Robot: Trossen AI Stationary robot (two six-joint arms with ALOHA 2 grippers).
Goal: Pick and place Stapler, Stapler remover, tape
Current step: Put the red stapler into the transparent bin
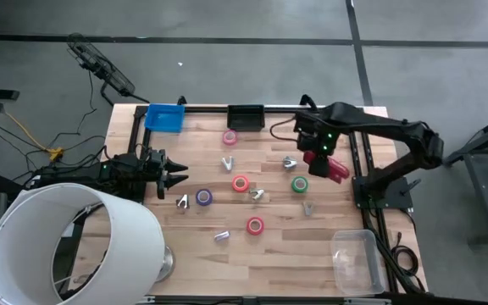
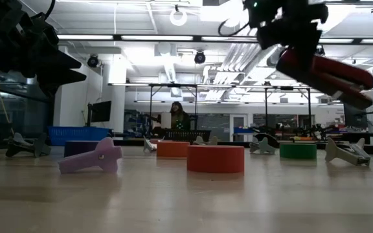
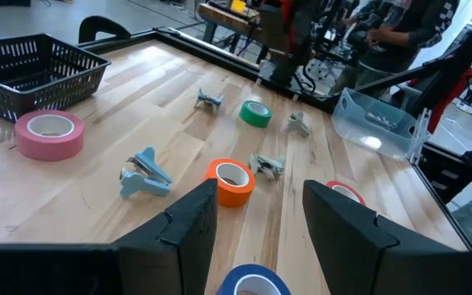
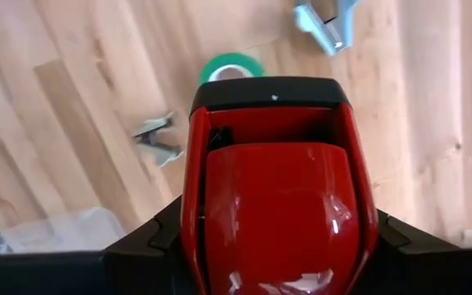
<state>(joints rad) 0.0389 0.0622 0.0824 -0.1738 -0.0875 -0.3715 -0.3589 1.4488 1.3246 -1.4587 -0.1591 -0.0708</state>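
Note:
The red stapler [image 1: 335, 168] hangs above the table's right half with my right gripper [image 1: 318, 155] shut on it, over bare wood beside the green tape roll [image 1: 299, 184]. Pink [image 1: 230, 137], orange [image 1: 241, 184], purple [image 1: 203, 196] and red [image 1: 255, 225] tape rolls lie flat on the table. Several silvery staple removers [image 1: 229, 163] lie among them. At the table's left edge, my left gripper [image 1: 173, 176] stands open and level, with nothing between its fingers [image 3: 193, 220]. My right gripper pinches the stapler's two long sides [image 4: 193, 205] between its two fingers, near the stapler's upper end [image 2: 291, 59]. The fingers come from above, pointing down. The stapler is lifted clear of the table and slants, its free end [image 2: 361, 87] lower.
A blue bin [image 1: 165, 117] and a black basket [image 1: 246, 116] stand at the far edge. A clear plastic container [image 1: 354, 258] sits at the near right corner. A large white cylinder [image 1: 66, 246] covers the near left corner. People show in the room beyond.

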